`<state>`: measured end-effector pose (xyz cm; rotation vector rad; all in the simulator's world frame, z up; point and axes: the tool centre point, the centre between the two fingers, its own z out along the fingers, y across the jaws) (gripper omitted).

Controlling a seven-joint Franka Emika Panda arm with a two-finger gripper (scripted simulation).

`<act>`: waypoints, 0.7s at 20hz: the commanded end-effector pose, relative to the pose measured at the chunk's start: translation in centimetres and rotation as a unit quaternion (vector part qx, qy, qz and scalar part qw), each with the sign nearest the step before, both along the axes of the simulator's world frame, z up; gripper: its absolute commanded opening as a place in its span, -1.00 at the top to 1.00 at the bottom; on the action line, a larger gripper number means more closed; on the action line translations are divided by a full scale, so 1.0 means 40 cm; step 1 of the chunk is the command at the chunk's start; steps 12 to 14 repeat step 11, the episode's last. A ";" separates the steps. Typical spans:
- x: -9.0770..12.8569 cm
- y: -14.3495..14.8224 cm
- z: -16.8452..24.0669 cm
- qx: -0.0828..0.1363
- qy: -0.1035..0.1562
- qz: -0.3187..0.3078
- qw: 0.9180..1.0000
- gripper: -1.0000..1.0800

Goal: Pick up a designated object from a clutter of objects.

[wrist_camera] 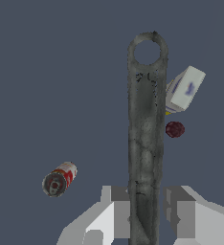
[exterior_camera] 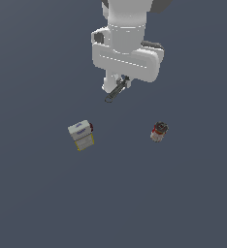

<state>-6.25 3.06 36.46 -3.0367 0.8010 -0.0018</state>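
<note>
The dark grey wrench-like tool [exterior_camera: 114,92] hangs slanted under my arm, clamped between the two fingers of my gripper [exterior_camera: 120,86]. In the wrist view the tool [wrist_camera: 145,124] runs straight out from the gripper [wrist_camera: 145,213], its ring-shaped end farthest from the fingers. The fingers [wrist_camera: 118,210] press on both sides of its shaft. The tool looks raised off the dark floor, with the other items small beneath it.
A white-blue-yellow box [exterior_camera: 81,135] lies at the exterior view's left, also in the wrist view [wrist_camera: 185,88], with a small dark red object [wrist_camera: 174,129] beside it. A red-white can [exterior_camera: 159,131] with a dark top lies at the right, also in the wrist view [wrist_camera: 60,178].
</note>
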 end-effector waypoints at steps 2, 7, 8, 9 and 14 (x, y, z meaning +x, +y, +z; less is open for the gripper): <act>0.001 -0.004 0.044 0.000 0.001 0.000 1.000 1.00; 0.005 -0.007 0.077 0.000 0.001 0.000 1.000 1.00; 0.005 -0.007 0.080 0.000 0.001 0.000 1.000 1.00; 0.006 -0.007 0.082 0.000 0.001 0.000 1.000 1.00; 0.007 -0.007 0.082 0.000 0.001 0.000 1.000 1.00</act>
